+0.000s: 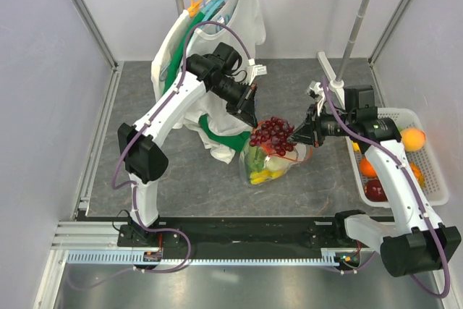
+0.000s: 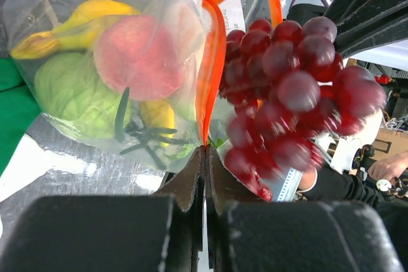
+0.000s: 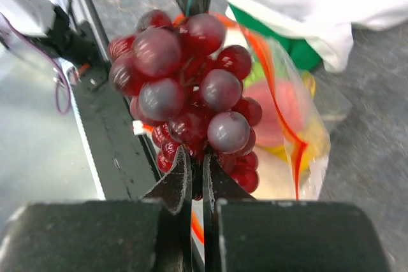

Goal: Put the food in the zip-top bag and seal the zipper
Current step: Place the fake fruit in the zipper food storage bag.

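Note:
The clear zip-top bag (image 1: 269, 163) stands at the table's middle, holding a red apple (image 2: 141, 55), bananas (image 2: 83, 22), a green piece (image 2: 76, 93) and a yellow piece. My left gripper (image 1: 251, 115) is shut on the bag's red-orange zipper strip (image 2: 211, 62) and holds the mouth up; its tips (image 2: 205, 152) pinch the strip. My right gripper (image 1: 295, 135) is shut on a bunch of red grapes (image 1: 273, 134) and holds it at the bag's mouth. The grapes fill the right wrist view (image 3: 191, 87), with the bag (image 3: 287, 125) beyond them.
A white slatted basket (image 1: 432, 171) at the right holds an orange, a red fruit and more fruit. White and green clothes (image 1: 217, 34) hang on a rack behind the left arm and drape down to the table beside the bag. A metal pole (image 1: 358, 19) stands at the back right.

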Action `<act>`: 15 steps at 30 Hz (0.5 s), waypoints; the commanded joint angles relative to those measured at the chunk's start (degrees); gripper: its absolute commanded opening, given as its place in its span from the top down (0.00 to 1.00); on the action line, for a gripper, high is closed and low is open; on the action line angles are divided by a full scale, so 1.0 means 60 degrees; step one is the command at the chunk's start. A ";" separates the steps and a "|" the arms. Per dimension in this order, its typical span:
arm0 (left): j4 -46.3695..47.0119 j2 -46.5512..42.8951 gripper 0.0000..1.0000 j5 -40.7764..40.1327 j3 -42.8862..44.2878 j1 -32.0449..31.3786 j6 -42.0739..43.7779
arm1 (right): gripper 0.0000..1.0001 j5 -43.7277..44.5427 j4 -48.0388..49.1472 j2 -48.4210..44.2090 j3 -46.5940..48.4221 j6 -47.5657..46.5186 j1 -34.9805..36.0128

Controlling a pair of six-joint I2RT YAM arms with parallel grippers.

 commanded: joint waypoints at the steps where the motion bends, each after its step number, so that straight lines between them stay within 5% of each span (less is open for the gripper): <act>1: 0.0222 -0.0473 0.98 0.0475 -0.0038 0.0162 -0.0151 | 1.00 0.0537 -0.0925 -0.0385 -0.0237 -0.1271 -0.0068; 15: 0.0485 -0.0546 0.98 0.0461 -0.0141 0.0235 -0.0297 | 1.00 0.0963 -0.3021 0.0259 0.0771 -0.3616 -0.0143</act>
